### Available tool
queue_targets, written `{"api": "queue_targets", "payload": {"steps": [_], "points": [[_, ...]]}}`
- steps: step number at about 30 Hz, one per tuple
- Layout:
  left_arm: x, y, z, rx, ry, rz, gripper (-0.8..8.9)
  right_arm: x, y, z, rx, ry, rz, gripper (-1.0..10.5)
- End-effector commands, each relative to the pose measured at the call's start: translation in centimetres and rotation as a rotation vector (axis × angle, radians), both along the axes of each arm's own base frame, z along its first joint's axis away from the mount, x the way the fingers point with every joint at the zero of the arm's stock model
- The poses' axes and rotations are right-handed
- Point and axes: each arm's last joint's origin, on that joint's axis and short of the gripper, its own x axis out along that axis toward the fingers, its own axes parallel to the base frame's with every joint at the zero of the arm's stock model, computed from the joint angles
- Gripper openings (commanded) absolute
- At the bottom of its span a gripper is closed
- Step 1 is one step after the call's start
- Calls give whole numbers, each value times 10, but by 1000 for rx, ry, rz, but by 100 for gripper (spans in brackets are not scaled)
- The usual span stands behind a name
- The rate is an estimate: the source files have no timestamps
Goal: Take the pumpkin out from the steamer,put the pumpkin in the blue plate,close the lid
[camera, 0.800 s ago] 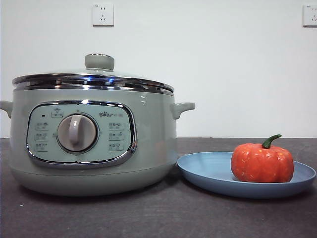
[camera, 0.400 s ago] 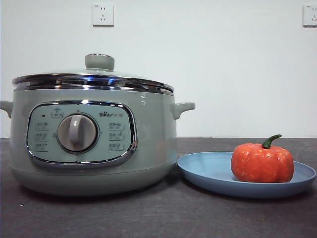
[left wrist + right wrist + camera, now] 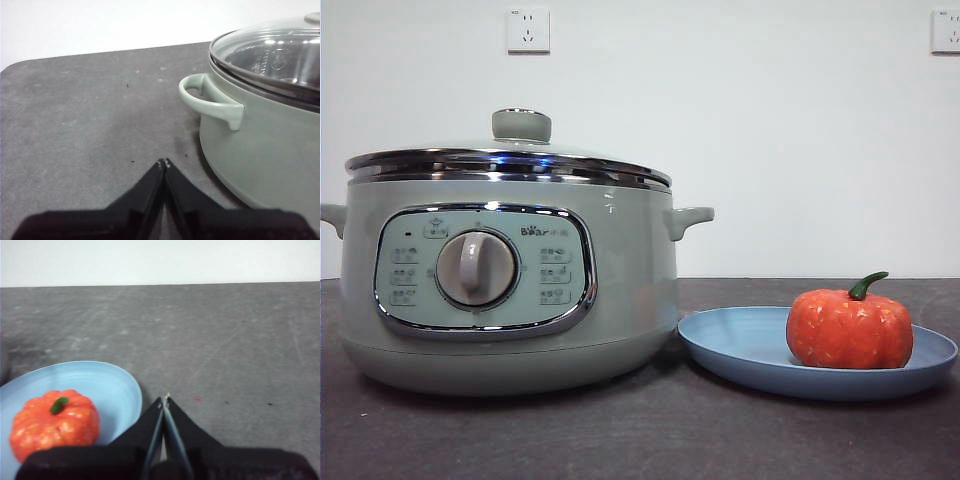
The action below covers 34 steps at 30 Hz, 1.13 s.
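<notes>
The pale green steamer point(image 3: 510, 285) stands on the left of the table with its lid point(image 3: 510, 160) seated flat on the rim, knob up. To its right, the orange pumpkin point(image 3: 849, 327) sits upright in the blue plate point(image 3: 740, 345), green stem up. No arm shows in the front view. My left gripper point(image 3: 163, 162) hovers shut and empty over bare table beside the steamer's side handle point(image 3: 207, 100). My right gripper point(image 3: 164, 397) is shut and empty, just off the plate's rim point(image 3: 132, 390), with the pumpkin point(image 3: 54, 422) a short way from it.
Dark grey tabletop point(image 3: 640, 440) runs in front of the steamer and plate. A white wall with two sockets point(image 3: 528, 30) stands behind. The table's rounded corner point(image 3: 20, 67) shows in the left wrist view.
</notes>
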Motion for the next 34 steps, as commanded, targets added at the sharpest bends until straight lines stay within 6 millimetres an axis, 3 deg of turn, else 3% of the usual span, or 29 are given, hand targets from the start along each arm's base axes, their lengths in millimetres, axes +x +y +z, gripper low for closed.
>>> {"api": "queue_targets", "payload": {"steps": [1,34], "points": [[0,0,-5,7,10,-10,-3,0,-1,-3,-30,-6,-8,2],[1,5,-5,8,0,46,-3,0,-1,-3,-98,-15,4,2]]}}
